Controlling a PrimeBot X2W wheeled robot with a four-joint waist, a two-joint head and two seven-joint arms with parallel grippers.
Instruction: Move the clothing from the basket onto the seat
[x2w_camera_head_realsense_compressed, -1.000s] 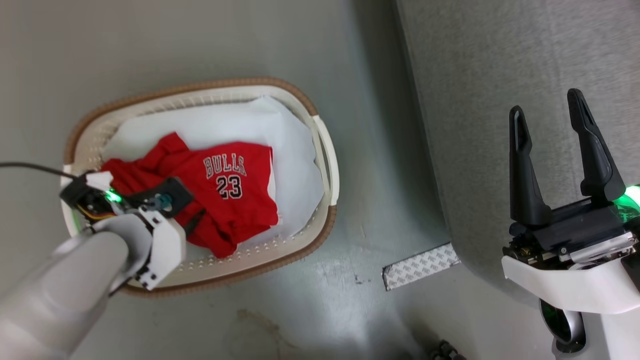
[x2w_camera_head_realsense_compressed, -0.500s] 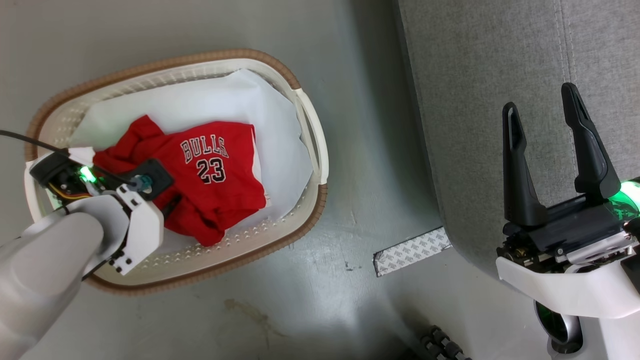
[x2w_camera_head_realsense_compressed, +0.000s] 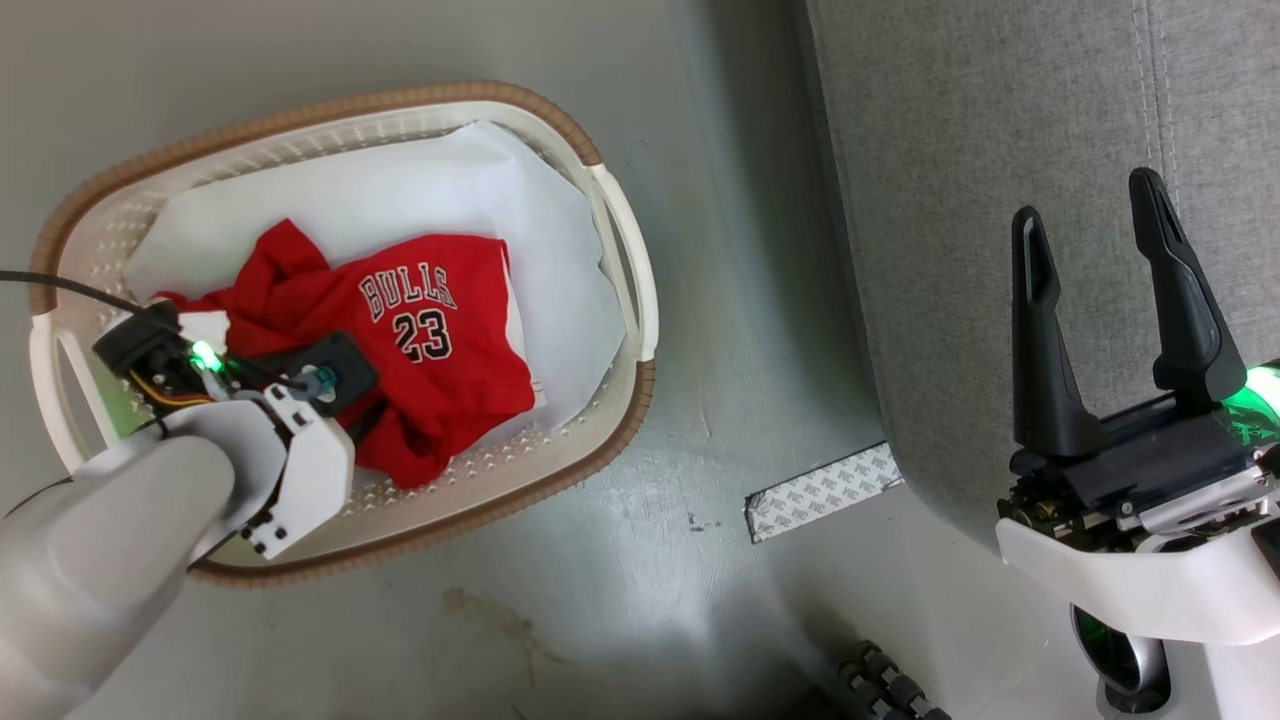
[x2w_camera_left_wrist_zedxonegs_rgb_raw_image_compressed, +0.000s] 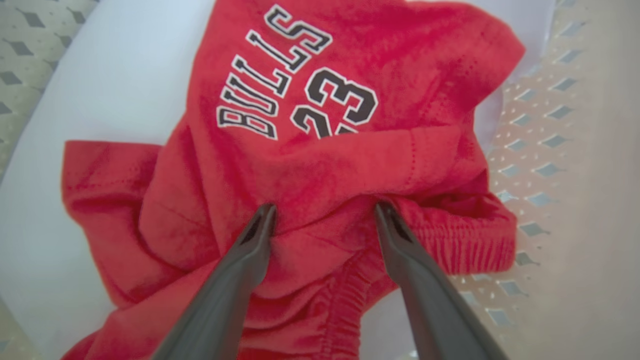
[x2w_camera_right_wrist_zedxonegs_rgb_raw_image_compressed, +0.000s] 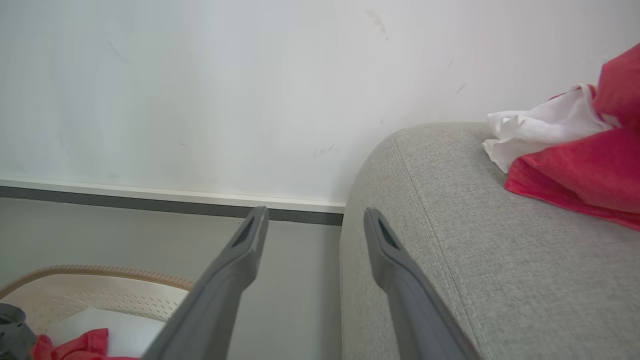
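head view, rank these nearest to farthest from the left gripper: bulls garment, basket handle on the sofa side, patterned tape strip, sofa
1. Red Bulls garment: the open left gripper is right at it.
2. Basket handle: to the garment's right.
3. Tape strip: lower and further right.
4. Grey sofa: far right, just beyond the strip.

glossy grey floor (x2w_camera_head_realsense_compressed: 650, 620) with a patterned tape strip (x2w_camera_head_realsense_compressed: 825, 492), plain white wall (x2w_camera_right_wrist_zedxonegs_rgb_raw_image_compressed: 200, 75) above a pale skirting board (x2w_camera_right_wrist_zedxonegs_rgb_raw_image_compressed: 150, 192).
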